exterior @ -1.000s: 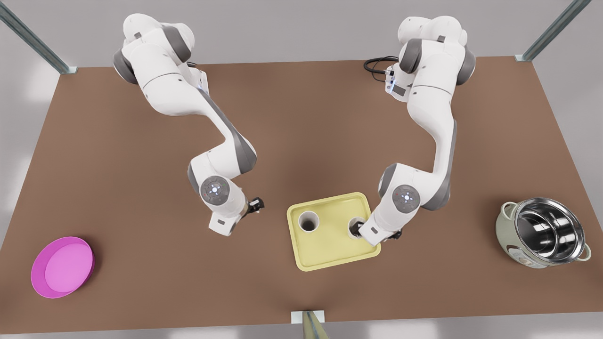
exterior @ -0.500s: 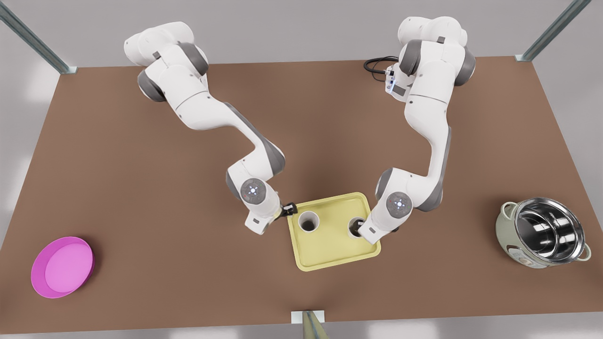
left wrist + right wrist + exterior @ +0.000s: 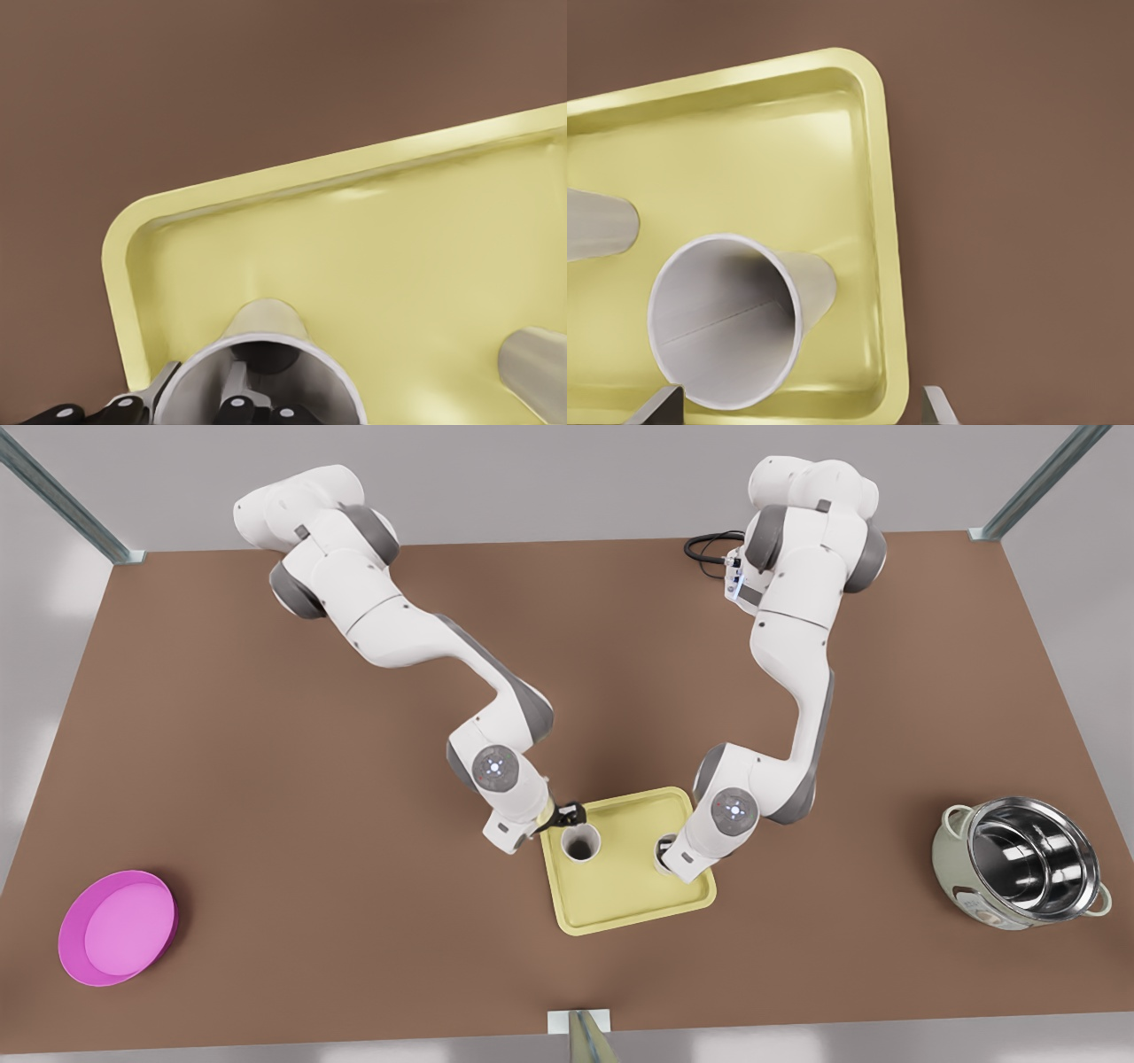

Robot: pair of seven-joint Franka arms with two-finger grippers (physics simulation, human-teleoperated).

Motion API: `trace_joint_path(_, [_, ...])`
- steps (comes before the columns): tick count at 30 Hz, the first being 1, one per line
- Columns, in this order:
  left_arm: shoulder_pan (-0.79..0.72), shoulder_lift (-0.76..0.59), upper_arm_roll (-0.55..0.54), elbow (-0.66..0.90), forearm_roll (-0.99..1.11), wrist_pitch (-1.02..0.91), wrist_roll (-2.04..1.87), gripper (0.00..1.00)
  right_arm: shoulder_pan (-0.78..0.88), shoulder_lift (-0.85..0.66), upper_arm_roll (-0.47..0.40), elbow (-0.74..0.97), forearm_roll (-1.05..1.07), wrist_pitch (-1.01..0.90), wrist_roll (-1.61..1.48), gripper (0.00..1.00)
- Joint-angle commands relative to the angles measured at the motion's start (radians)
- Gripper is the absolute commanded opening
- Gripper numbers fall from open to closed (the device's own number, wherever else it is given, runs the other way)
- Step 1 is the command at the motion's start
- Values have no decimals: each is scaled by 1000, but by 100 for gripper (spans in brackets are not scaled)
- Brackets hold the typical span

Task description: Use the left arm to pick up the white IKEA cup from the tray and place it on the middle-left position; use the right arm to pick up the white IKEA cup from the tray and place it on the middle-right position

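My left hand [image 3: 567,815] hangs at the rim of the cup [image 3: 580,841] on the front view's left side of the yellow tray [image 3: 620,899], one finger [image 3: 239,409] dipped inside the cup and the other outside (spread, not yet pinching). My right hand [image 3: 671,859] sits over the other cup [image 3: 726,323], fingers [image 3: 656,407] spread wide either side. Both cups stand upright in the tray on the brown counter [image 3: 354,921].
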Motion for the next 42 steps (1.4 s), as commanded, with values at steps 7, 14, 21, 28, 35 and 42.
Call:
trace_joint_path(7, [7,-11,5,33,8,-8,-52,21,2,72,-14,70,-7,78,89,100])
trace_joint_path(14, [277,-56,8,123,-32,-216,261,21,17,92,-21,70,-7,97,91,100])
trace_joint_path(21, [345,30,6,111,-33,-12,363,21,68,108,-54,67,-8,94,100,100])
trace_joint_path(28, [348,64,5,111,-66,28,363,83,80,112,-76,59,-33,78,100,34])
trace_joint_path(35, [337,-166,1,111,166,-308,412,100,80,98,-74,60,-34,78,100,7])
trace_joint_path(42, [326,-396,-11,123,11,-585,419,100,20,-36,-71,-24,-24,11,91,17])
